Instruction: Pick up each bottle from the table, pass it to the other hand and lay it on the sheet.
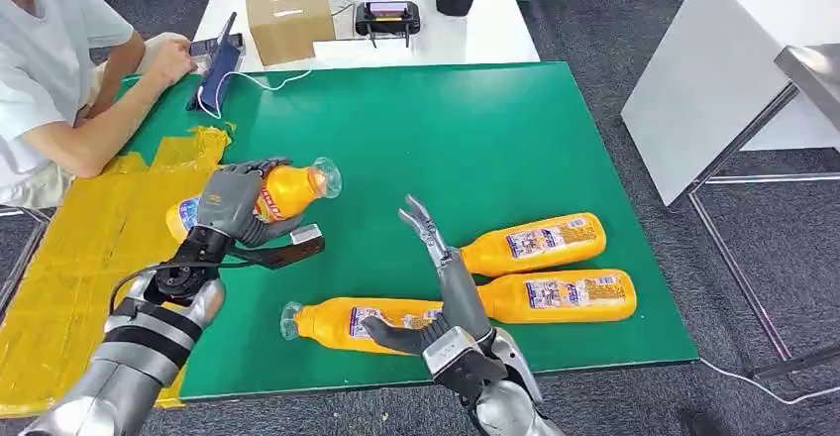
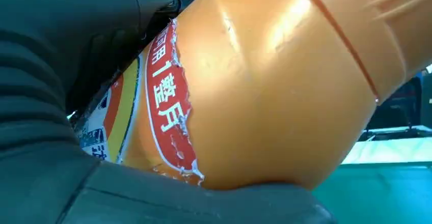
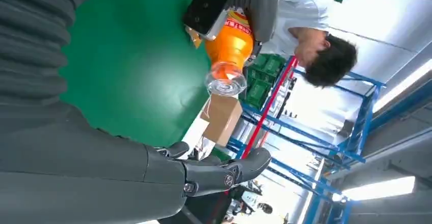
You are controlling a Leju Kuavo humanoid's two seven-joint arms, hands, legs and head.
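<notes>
Green table (image 1: 515, 139) | left hand (image 1: 230, 205) fingers wrap bottle (image 1: 289, 190) | right hand (image 1: 436, 287) fingers spread, empty

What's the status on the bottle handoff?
Left robot hand grips an orange bottle above the green mat. Right robot hand open, empty. Three bottles lie on the mat. Nothing on the yellow sheet.

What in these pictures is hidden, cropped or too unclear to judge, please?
- Held bottle: in the head view the left hand covers its middle; the left wrist view shows a cropped stretch of it, label text cut off.
- Nearest lying bottle: the right hand crosses it, so contact is unclear.
- Yellow sheet: cut off at the left edge and partly under the left arm.
- Person: cropped at the top edge.
</notes>
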